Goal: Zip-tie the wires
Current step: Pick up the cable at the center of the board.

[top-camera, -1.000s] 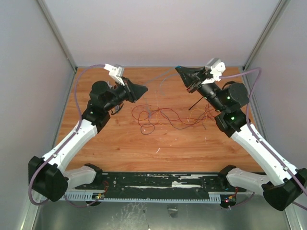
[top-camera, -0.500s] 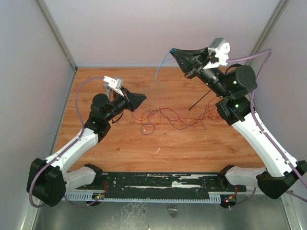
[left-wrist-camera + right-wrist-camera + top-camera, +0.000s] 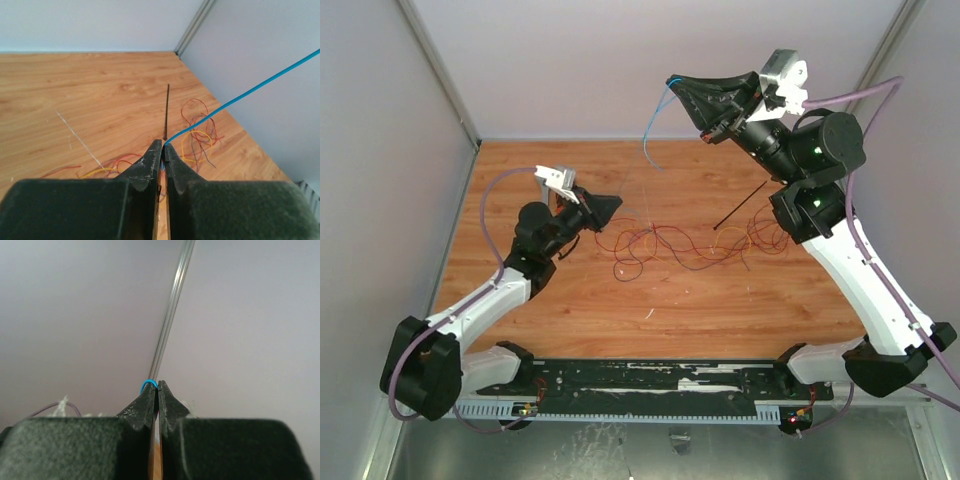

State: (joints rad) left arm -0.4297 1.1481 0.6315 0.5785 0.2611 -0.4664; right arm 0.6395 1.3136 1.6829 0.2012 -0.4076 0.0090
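The wires [image 3: 680, 245] lie in a loose tangle of red, yellow and dark strands on the wooden table [image 3: 720, 300]; they also show in the left wrist view [image 3: 199, 131]. The zip tie [image 3: 740, 207], a thin black strip, lies just behind them and shows again ahead of the left fingers [image 3: 166, 111]. A thin blue wire [image 3: 651, 130] runs taut between both grippers. My left gripper [image 3: 618, 203], low over the tangle's left end, is shut on one end of the blue wire [image 3: 240, 95]. My right gripper [image 3: 671, 82] is raised high near the back wall, shut on the other end [image 3: 148, 384].
Grey walls close in the table on the left, back and right. A black cable tray [image 3: 650, 385] runs along the near edge between the arm bases. Thick lilac cables [image 3: 495, 200] loop off both arms. A short white scratch [image 3: 647, 314] marks the wood.
My right gripper rose and drew back toward the rear wall, pulling the blue wire up. My left gripper dropped lower and slid nearer the tangle's left end, closing a little tighter.
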